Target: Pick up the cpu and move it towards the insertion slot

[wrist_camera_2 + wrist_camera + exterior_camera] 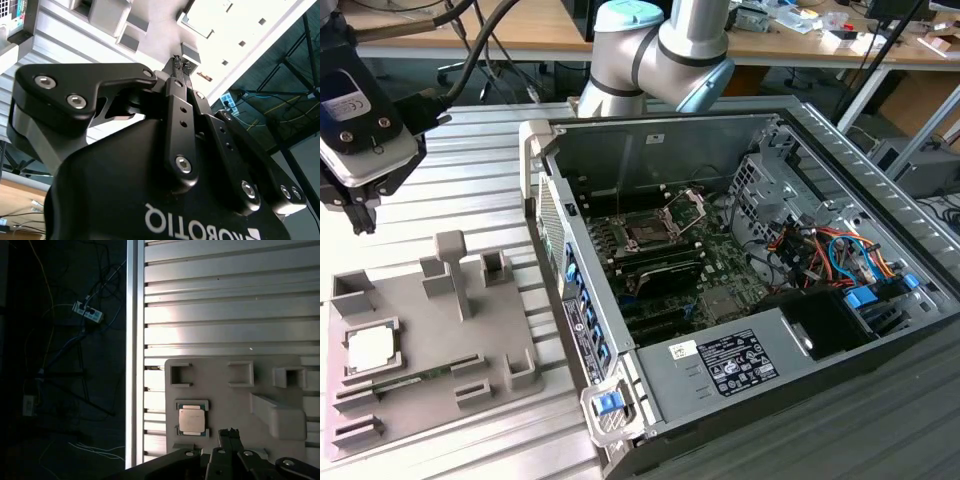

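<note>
Above the grey tray (425, 335), the gripper (181, 64) hangs with its fingertips pinched together on nothing, clear of the cpu (192, 420), which lies flat in its recess near the tray's edge. Well apart, inside the open computer case (620, 150), the insertion slot (650, 233) sits with its metal plate lifted. By the look of it, pickup and carry both remain to be done

Exterior view high, oblique over tray (420, 330) and computer case (640, 155); first wrist view down onto the same tray, second mostly filled by the gripper.
</note>
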You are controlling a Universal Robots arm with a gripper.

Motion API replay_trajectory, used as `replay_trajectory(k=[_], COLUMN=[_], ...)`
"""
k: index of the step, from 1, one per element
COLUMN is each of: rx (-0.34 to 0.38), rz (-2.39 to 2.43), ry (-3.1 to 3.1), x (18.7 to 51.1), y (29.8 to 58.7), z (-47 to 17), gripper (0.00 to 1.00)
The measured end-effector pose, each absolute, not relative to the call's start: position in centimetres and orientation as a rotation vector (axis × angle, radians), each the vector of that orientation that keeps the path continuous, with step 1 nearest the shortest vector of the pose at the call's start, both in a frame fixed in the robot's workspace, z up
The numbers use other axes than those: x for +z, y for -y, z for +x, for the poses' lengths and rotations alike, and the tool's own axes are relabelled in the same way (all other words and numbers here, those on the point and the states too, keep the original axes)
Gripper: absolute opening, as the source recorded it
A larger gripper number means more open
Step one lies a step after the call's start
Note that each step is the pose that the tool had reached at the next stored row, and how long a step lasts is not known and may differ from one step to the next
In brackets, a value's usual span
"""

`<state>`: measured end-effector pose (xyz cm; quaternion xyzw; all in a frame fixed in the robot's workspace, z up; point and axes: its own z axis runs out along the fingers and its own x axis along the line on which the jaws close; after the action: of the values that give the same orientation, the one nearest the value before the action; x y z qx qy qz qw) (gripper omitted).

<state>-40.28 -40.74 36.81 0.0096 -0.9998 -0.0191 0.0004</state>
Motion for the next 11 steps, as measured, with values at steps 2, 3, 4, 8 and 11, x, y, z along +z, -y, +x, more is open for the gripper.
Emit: replay_trajectory(k=[2,3,4,8,11], rx=[-0.06,-0.06,-0.06,-0.06,-0.06], rz=[0.03,0.03,0.03,0.03,0.03], ry=[3.14,3.14,3.14,3.14,3.14], x=[36.81,36.81,36.81,36.81,36.81], y=[40.75,40.75,40.75,40.75,40.74], z=[-40.36,-40.4,-40.43,-40.57,-40.67], gripper=[0.11,0.11,0.11,0.11,0.11])
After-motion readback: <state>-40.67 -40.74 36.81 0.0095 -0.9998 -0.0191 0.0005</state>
